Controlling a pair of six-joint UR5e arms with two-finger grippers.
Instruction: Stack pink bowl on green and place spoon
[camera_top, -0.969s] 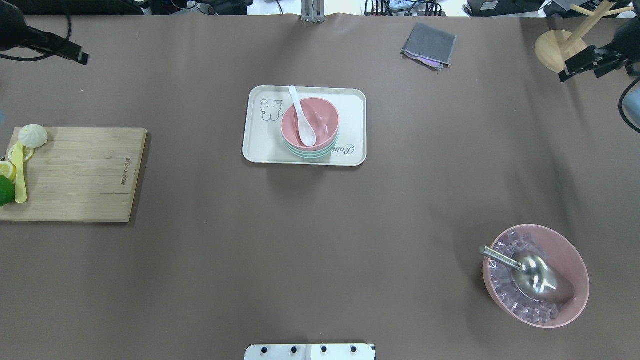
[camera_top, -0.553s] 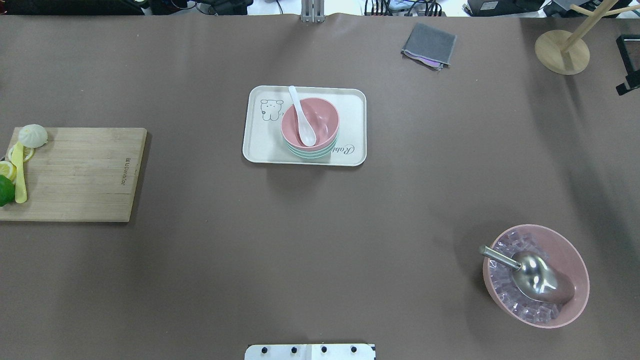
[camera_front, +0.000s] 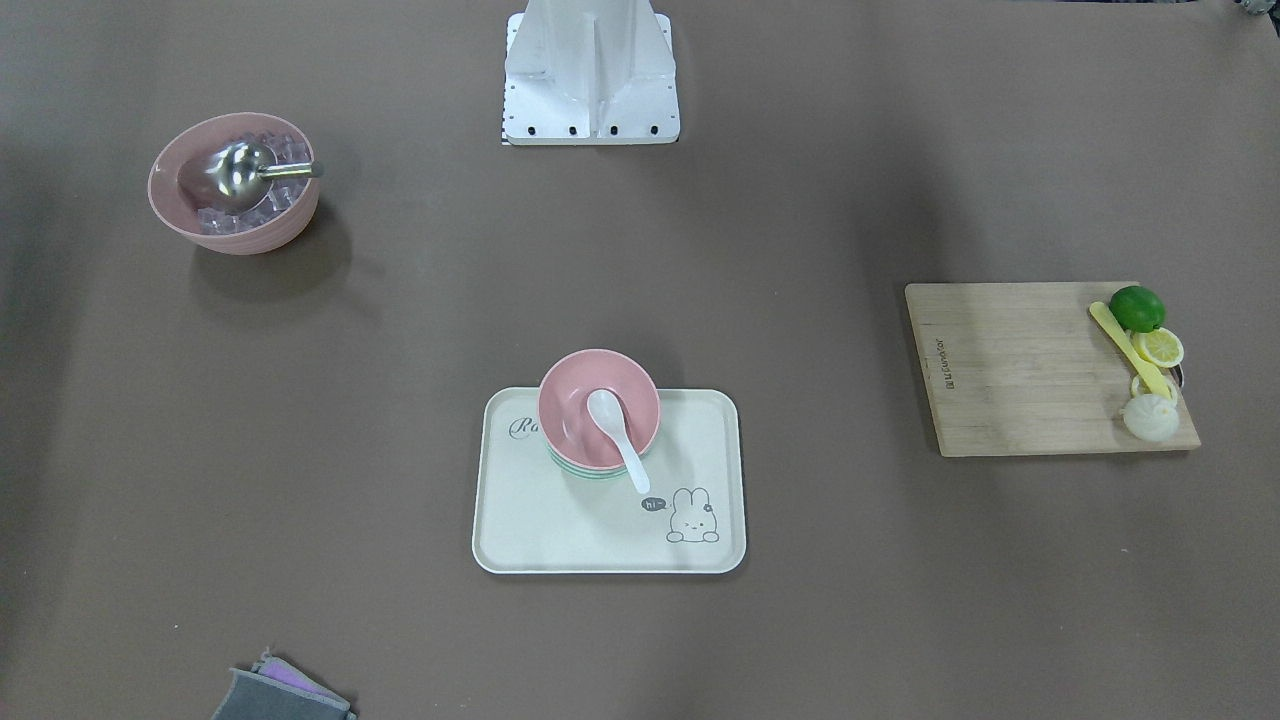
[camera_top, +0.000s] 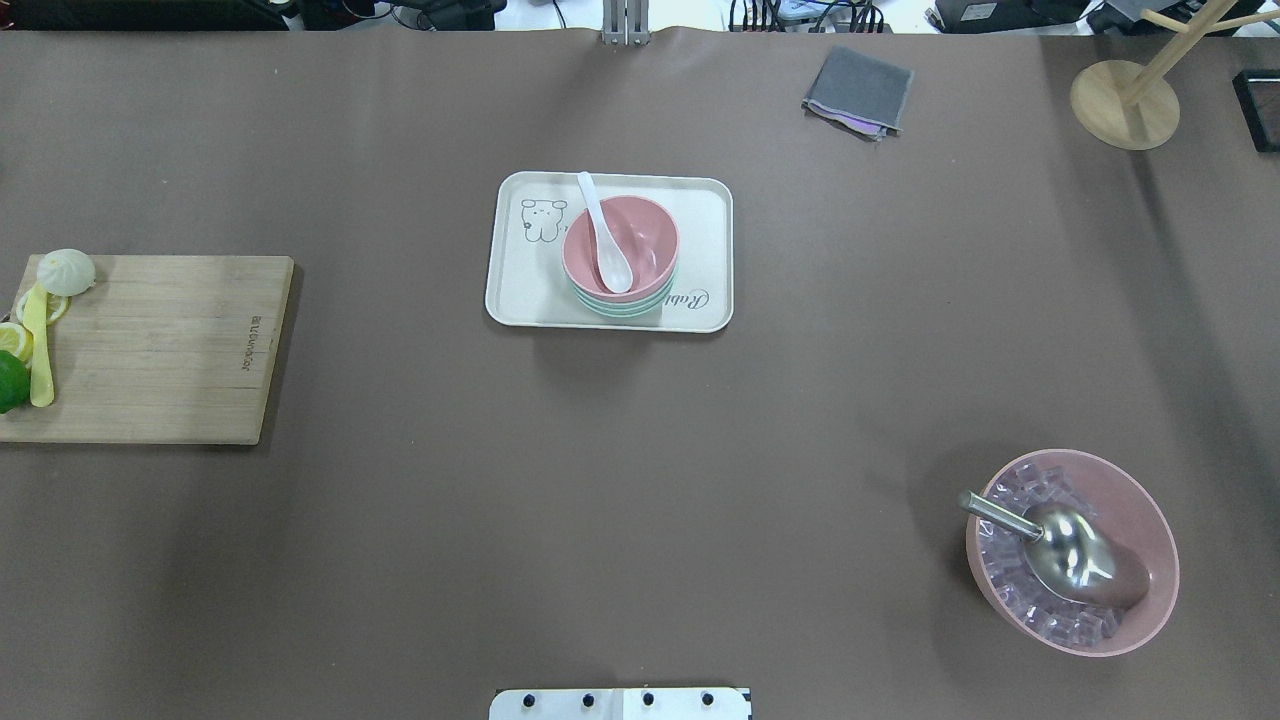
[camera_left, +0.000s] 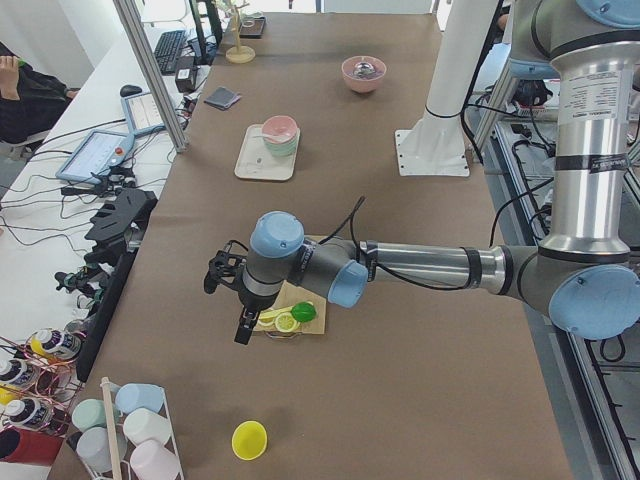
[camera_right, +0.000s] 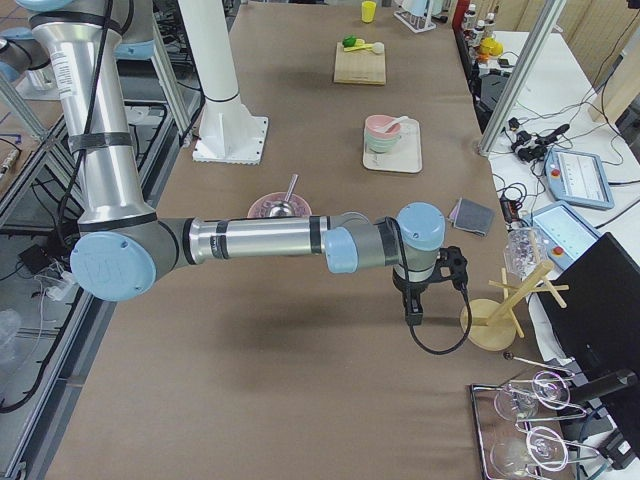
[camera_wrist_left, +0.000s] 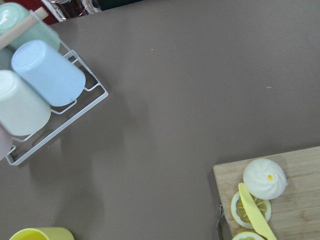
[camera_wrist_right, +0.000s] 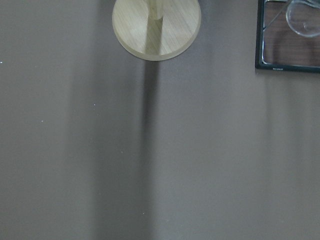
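Observation:
The pink bowl (camera_top: 645, 240) sits stacked on the green bowl (camera_top: 620, 306) on the cream tray (camera_top: 520, 300), mid-table. The white spoon (camera_top: 603, 235) lies in the pink bowl, its handle over the rim. The stack also shows in the front view, pink bowl (camera_front: 570, 405) and spoon (camera_front: 618, 425). My left gripper (camera_left: 241, 327) hangs past the cutting board's outer end, far from the tray. My right gripper (camera_right: 413, 318) hangs near the wooden stand. Both show only in side views, so I cannot tell whether they are open or shut.
A cutting board (camera_top: 160, 345) with lime, lemon slices, yellow knife and bun lies left. A big pink bowl (camera_top: 1150, 530) of ice with a metal scoop stands near right. A grey cloth (camera_top: 858, 90) and wooden stand (camera_top: 1123, 103) are far right. A cup rack (camera_wrist_left: 45, 95) shows in the left wrist view.
Both arms have drawn outward and left the overhead view: the left from the top left corner first, then the right from the top right. The bowls and spoon have not moved.

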